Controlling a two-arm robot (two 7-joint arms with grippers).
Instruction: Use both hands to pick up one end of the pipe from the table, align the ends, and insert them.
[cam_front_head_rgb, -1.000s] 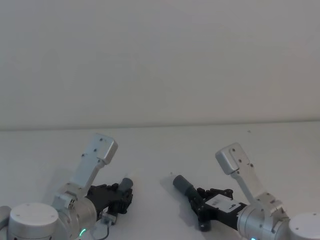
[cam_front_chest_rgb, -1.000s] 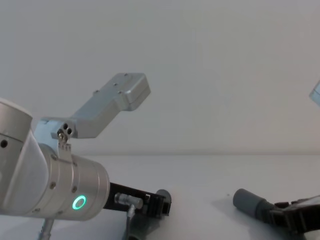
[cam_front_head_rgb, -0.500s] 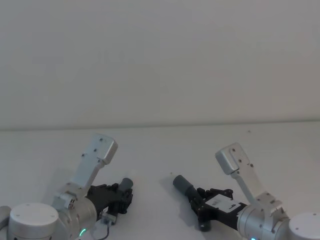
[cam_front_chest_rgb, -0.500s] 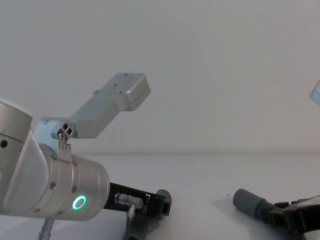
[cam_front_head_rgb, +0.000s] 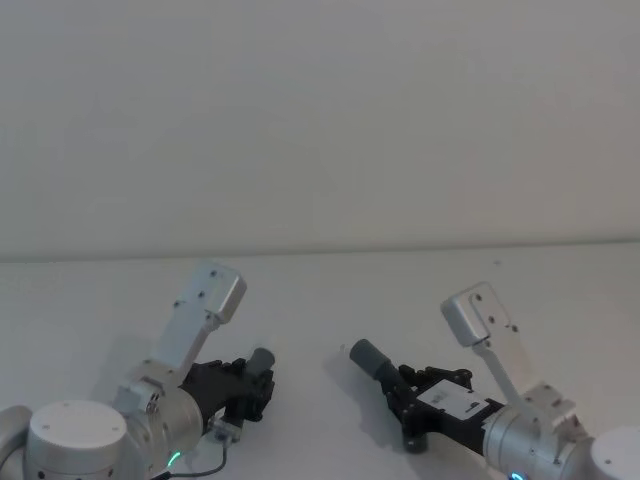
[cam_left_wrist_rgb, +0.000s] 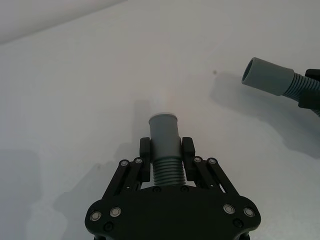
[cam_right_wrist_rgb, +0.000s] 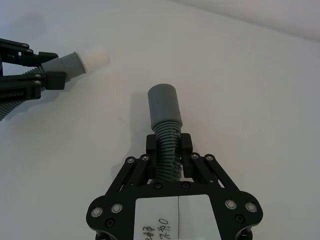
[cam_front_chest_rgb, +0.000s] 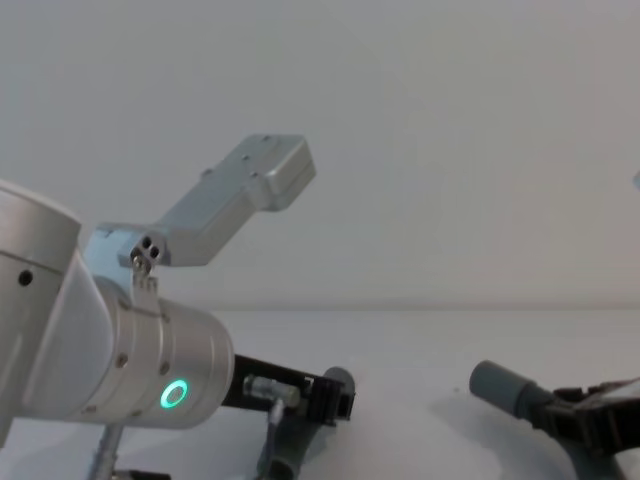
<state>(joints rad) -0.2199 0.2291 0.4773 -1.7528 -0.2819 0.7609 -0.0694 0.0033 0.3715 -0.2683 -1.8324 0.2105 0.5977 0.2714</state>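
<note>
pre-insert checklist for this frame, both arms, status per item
1. Left gripper shut on the pipe, on the rear of the left cuff, where it meets the ribs: ok.
2. Right gripper shut on the ribs behind the right cuff: ok.
3. Both cuffs off the table: looks ok, their shadows lie offset from them.
4. Cuffs mouth to mouth on one line: not ok, both point forward and converge in a V.
5. Cuffs joined: not ok, a gap separates them.
</note>
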